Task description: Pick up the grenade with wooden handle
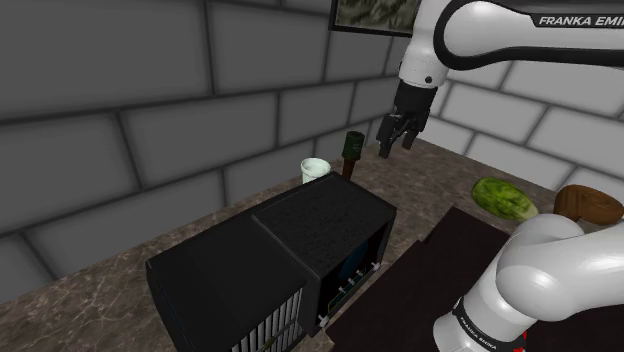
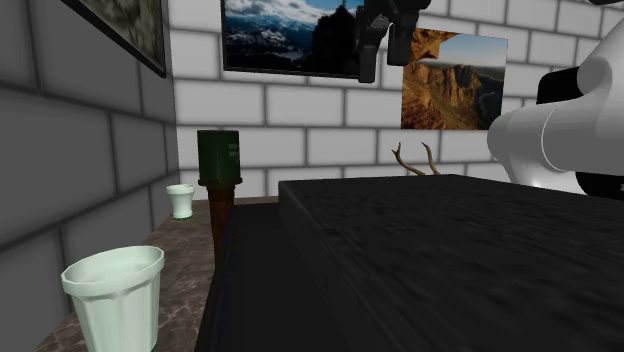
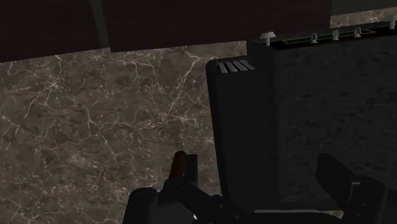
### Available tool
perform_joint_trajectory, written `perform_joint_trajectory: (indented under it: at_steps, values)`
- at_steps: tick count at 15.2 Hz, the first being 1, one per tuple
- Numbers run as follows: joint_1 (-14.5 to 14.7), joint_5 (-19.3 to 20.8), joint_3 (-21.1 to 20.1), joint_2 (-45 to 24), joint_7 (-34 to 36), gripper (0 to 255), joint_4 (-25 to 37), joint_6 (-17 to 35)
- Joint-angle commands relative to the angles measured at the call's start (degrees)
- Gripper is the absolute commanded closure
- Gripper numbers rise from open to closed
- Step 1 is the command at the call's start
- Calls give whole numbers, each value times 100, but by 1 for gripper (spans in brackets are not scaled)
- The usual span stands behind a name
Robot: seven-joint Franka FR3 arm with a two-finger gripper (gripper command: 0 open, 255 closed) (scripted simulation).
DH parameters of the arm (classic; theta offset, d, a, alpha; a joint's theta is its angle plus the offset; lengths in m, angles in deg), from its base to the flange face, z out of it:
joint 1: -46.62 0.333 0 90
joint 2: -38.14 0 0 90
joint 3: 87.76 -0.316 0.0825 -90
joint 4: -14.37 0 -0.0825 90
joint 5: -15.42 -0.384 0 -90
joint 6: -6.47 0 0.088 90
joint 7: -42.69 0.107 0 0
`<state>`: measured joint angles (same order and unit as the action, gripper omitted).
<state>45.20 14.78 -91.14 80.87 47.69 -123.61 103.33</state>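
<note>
We see the grenade standing upright on the marbled worktop, dark green head on top and brown handle below. It is close to the worktop's edge along the block wall, just behind the back corner of a black box and near a pale cup. The gripper hangs in the air beside it, well apart from it and higher than its head. In the second exterior view the gripper sits above the grenade and off towards that view's right. Its two black fingers stand apart with nothing between them – open and empty. The white arm arches over from the stand, its wrist turned so that the gripper points down at the worktop.
</note>
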Motion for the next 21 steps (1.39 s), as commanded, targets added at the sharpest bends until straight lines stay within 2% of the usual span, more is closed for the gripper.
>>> perform_joint_trajectory:
  at_steps: [1,5,10,16,20,21]
  values:
    - [0,0,0,0,0,0,0,0]
    - [48,209,532,-786,-1051,0,482,222]
    - [160,265,1085,-1912,-2341,0,1331,375]
    - [258,39,1542,-3413,-3864,0,2694,307]
    - [220,-228,1683,-4493,-4822,0,3829,73]
    - [206,-254,1682,-4593,-4902,0,3941,44]
